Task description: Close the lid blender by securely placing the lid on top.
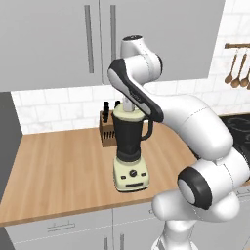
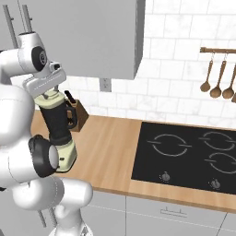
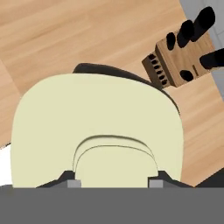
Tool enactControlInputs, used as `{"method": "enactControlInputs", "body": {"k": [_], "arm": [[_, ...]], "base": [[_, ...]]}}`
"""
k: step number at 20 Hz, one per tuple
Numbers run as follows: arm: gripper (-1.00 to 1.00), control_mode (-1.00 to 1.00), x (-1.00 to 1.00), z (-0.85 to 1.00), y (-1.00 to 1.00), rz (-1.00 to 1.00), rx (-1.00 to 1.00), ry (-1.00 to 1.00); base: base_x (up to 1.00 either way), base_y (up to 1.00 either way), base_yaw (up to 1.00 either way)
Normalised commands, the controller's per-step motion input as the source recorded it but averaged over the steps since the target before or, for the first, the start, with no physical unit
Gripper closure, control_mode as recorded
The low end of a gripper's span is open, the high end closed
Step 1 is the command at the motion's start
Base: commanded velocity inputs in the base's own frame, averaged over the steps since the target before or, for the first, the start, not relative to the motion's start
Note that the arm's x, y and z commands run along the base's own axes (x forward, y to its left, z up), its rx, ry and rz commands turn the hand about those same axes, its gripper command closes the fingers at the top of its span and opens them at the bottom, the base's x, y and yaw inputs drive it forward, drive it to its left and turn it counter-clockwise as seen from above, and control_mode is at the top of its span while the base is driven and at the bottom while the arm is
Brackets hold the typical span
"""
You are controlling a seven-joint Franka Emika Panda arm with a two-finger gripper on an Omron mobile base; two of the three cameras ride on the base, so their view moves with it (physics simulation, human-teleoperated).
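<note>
White arm reaches down; end effector (image 3: 112, 181) pinches the lid's (image 3: 96, 118) knob atop the blender (image 1: 130, 146).

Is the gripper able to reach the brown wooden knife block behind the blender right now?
Probably not directly: the gripper sits on the cream-yellow lid atop the dark-jarred blender, which stands before the knife block.

In the middle of the frame the blender (image 1: 130, 156) stands upright on the wooden surface (image 1: 58, 171). The cream lid (image 1: 128, 114) sits on top of its dark jar. The knife block (image 1: 106, 128) is just behind it, to the left.
</note>
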Motion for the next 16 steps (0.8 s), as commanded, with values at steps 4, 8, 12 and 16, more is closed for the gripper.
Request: {"method": "enactControlInputs", "body": {"k": [4, 8, 12, 16], "arm": [[1.00, -1.00, 0.17, 0.08, 0.00, -0.07, 0.00, -0.08], [1.00, -1.00, 0.14, 0.09, 0.00, -0.07, 0.00, -0.07], [1.00, -1.00, 0.25, 0.00, 0.00, -0.03, 0.00, -0.02], [1.00, -1.00, 0.20, -0.02, 0.00, 0.00, 0.00, 0.00]], "base": [[0.00, 0.00, 0.00], [0.00, 0.00, 0.00], [0.00, 0.00, 0.00], [0.00, 0.00, 0.00]]}}
